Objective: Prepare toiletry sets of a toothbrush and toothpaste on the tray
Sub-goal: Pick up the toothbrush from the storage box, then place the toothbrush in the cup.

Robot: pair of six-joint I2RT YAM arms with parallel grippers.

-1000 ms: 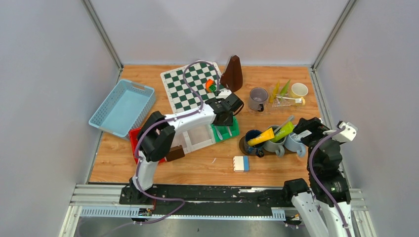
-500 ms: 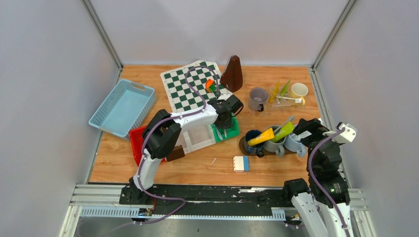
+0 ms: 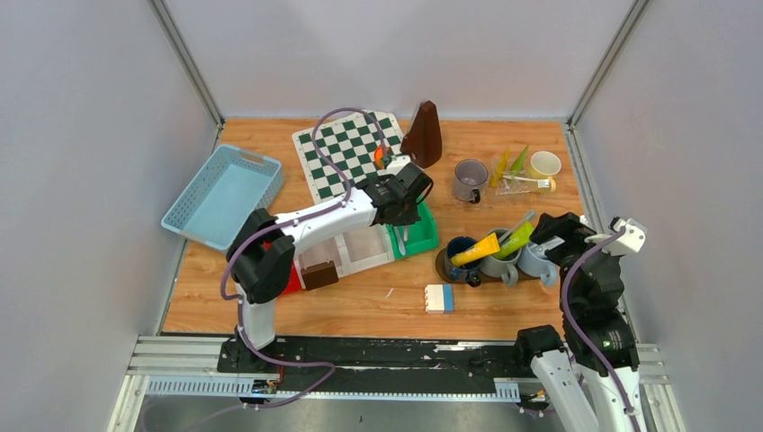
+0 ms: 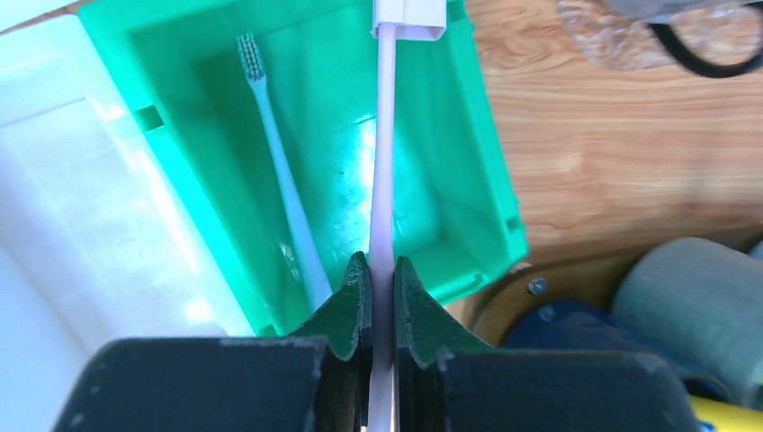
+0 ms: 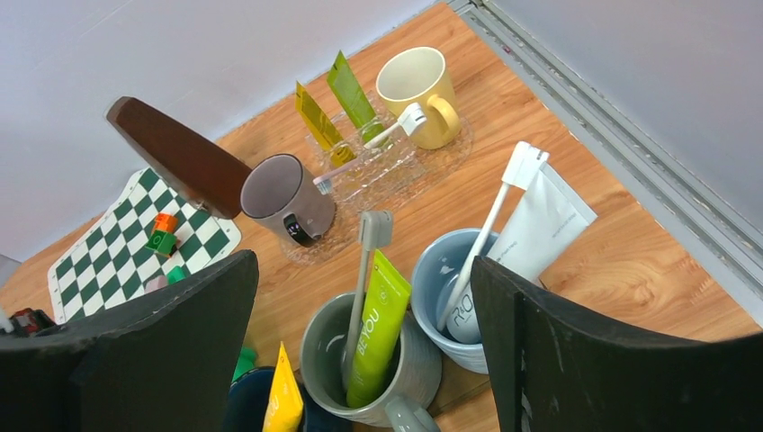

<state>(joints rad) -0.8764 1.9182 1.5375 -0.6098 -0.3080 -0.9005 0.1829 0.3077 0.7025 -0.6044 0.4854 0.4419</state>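
Clamping a toothbrush [image 4: 385, 180] — left hand [image 4: 381, 268] above green bin [image 4: 471, 135].

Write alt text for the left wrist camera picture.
The left pincer is shut on a slim whitish toothbrush that runs up the picture over a green bin. A second toothbrush lies inside the bin, bristles at the far end; a white bin sits left, wooden table and a grey mug right.
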